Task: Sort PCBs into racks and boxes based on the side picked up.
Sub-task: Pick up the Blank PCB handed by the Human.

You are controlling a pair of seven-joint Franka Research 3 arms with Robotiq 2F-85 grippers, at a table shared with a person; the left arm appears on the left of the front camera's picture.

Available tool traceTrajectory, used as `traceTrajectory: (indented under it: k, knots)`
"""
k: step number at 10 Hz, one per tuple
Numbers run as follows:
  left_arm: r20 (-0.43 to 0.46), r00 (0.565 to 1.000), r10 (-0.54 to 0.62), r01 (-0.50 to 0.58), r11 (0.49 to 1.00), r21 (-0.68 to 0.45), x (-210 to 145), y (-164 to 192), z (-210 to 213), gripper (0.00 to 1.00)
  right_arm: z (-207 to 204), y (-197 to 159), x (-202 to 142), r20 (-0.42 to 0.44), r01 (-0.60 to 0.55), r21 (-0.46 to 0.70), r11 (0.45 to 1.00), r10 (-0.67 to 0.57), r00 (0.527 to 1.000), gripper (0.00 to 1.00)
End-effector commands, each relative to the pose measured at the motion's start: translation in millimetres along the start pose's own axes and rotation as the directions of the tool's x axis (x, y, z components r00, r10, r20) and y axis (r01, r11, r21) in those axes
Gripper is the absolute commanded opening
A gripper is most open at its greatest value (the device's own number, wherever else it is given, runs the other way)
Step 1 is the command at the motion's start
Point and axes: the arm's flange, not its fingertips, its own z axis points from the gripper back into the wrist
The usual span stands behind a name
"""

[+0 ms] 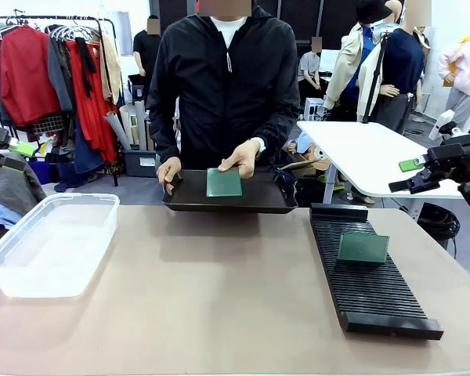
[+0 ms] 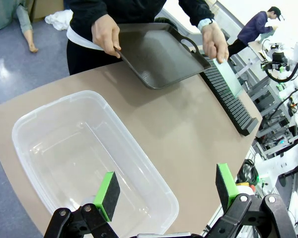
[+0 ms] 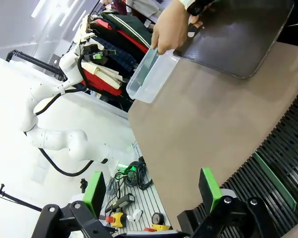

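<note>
- The left tool is seen with its green pads spread wide and nothing between them, raised above one side of the clear box.
- The right tool is likewise spread and empty, raised at 3 o'clock beside the table.
- The box is set at 8 o'clock on the table.
- The black rack is laid at 4 o'clock, well apart from the box.
- One PCB is stood tilted in the rack's slots, toward its far end.
- A second PCB is held up at the dark tray at 12 o'clock.
- It is held by one hand of the person, while the tray's opposite side is gripped by the other hand.
</note>
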Motion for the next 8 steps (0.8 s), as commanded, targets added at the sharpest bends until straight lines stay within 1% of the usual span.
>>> traceTrajectory:
  k: [1, 8]
  knots:
    - [-0.004, 1.0, -0.004, 0.004, 1.0, -0.001, -0.4, -0.4, -0.1, 1.0, 1.5, 1.9, -0.8, 0.001, -0.022, 0.01, 1.0, 0.022, 1.0, 1.0]
    - [-0.004, 1.0, -0.004, 0.004, 1.0, -0.001, -0.4, -0.4, -0.1, 1.0, 1.5, 1.9, -0.8, 0.001, -0.022, 0.01, 1.0, 0.022, 1.0, 1.0]
